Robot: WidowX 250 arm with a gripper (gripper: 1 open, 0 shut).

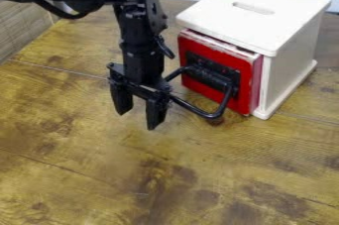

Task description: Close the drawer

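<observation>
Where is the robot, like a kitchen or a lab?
Maybe a robot lab: there's a robot arm, a wooden tabletop, and a simple white box with a red drawer.

Scene fairly bright, light soft and even. Top of cream-white box point(272, 3) brightest area. Box's side, right of red drawer front point(216, 74), slightly duller. Soft dark shading on wood-grain tabletop point(99, 169) below box. Black gripper point(138, 105), left of box, loses detail in darkness. Picture low-resolution, fine edges soft.
</observation>
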